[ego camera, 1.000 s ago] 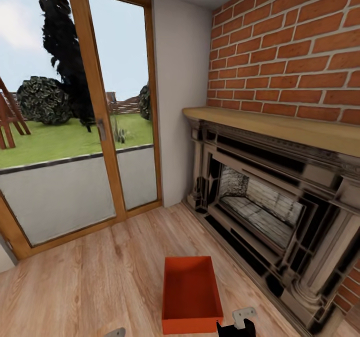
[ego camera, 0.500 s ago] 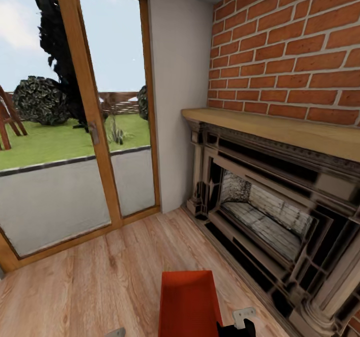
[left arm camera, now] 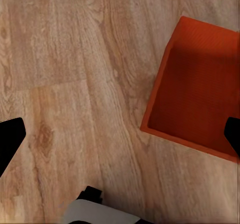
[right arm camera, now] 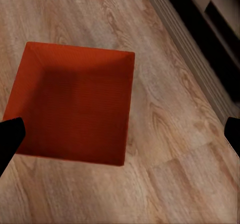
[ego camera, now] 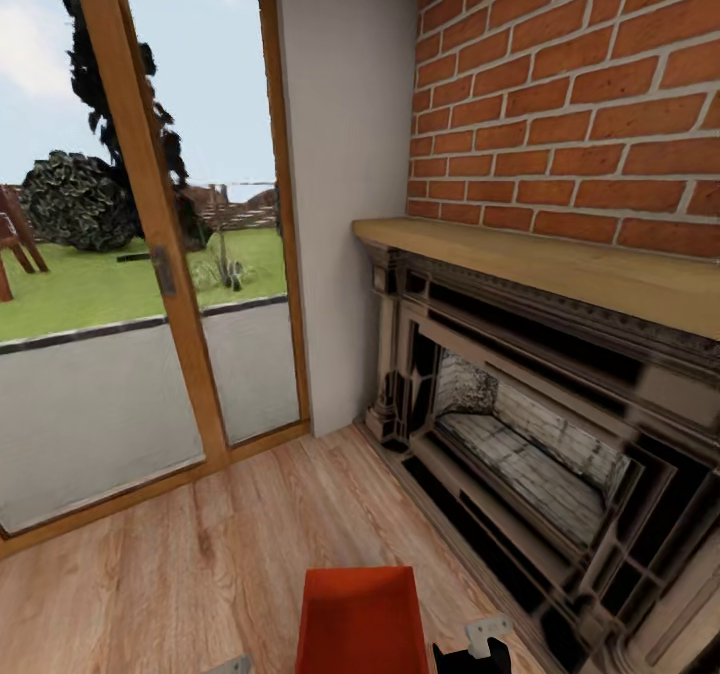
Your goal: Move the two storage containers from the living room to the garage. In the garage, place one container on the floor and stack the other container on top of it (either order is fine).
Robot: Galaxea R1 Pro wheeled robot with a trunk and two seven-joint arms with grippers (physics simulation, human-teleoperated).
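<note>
On the light wood floor (ego camera: 200,554) of the living room sits one orange-red bin (ego camera: 360,622), open side up and empty, beside the stone fireplace (ego camera: 520,424) under the brick wall (ego camera: 570,104). Glass doors (ego camera: 150,284) look out on grass. The right gripper (right arm camera: 120,134) hangs above the bin (right arm camera: 75,102), its dark fingertips (right arm camera: 10,134) spread wide at both edges of its wrist view. The left gripper (left arm camera: 120,139) hangs wide too, over bare planks, the bin (left arm camera: 197,89) near one fingertip (left arm camera: 10,136).
</note>
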